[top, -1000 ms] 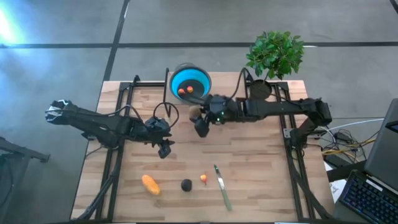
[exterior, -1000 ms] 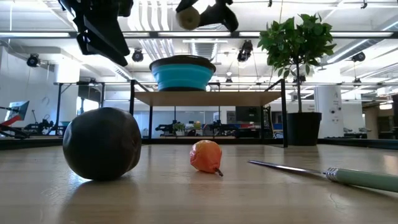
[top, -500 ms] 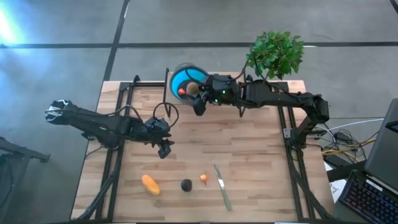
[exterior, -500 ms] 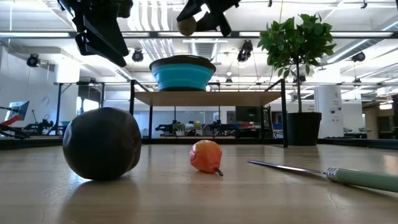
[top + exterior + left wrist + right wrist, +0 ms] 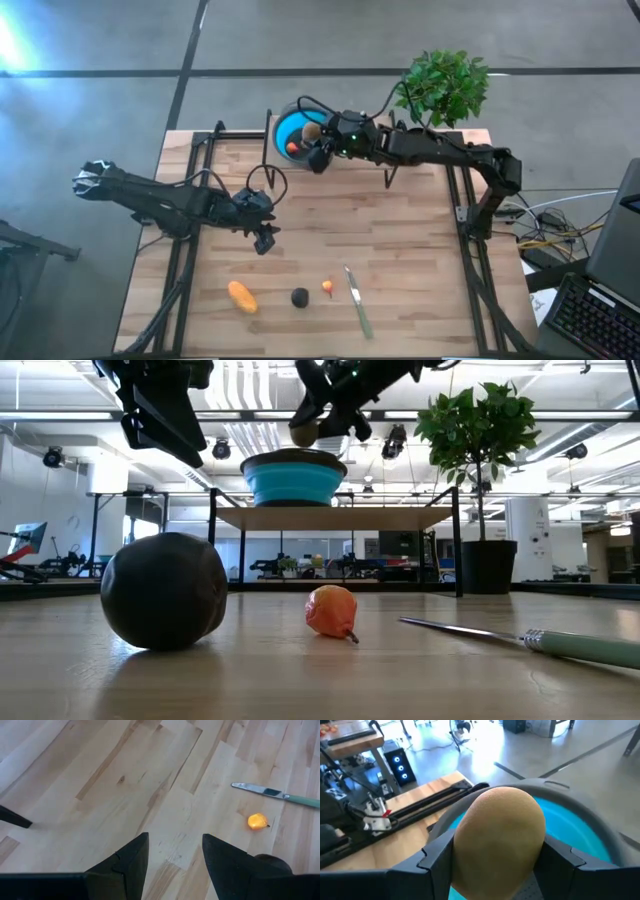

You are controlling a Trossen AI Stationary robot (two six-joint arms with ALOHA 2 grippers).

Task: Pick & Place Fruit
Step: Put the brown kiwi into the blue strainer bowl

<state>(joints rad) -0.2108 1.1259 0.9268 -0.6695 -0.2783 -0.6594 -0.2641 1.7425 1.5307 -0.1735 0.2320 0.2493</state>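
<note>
My right gripper (image 5: 318, 148) is shut on the olive-brown oval fruit (image 5: 311, 131) and holds it above the round blue bowl (image 5: 284, 126) at the table's far edge. A tiny red fruit (image 5: 293, 148) lies inside the bowl. My left gripper (image 5: 263, 241) hovers open over the table's middle left and touches nothing. Near the front edge lie the elongated orange-yellow fruit (image 5: 241, 297), the black round fruit (image 5: 300, 297) and the tiny orange fruit (image 5: 328, 287). The left wrist view shows the tiny orange fruit (image 5: 257, 821) ahead of the open fingers. My right gripper pinches the olive-brown fruit (image 5: 500, 837) between its two fingers (image 5: 436, 856), one on each of its opposite sides. The fruit is lifted clear and sits over the blue bowl's rim (image 5: 577, 827); in the low view the fruit (image 5: 304, 433) hangs just above the bowl (image 5: 294, 478).
A slim green-handled knife (image 5: 357, 300) lies right of the tiny orange fruit. A potted plant (image 5: 445, 85) stands at the far right corner beside the right arm. Dark metal rails (image 5: 190, 180) run along the table's left and right sides. Bare wood lies between the bowl and the front fruit.
My right gripper has carried the olive-brown fruit from above the table's middle toward the far edge, and it now hangs over the blue bowl, staying shut on the fruit. The left arm and the fruit at the front have kept still.
</note>
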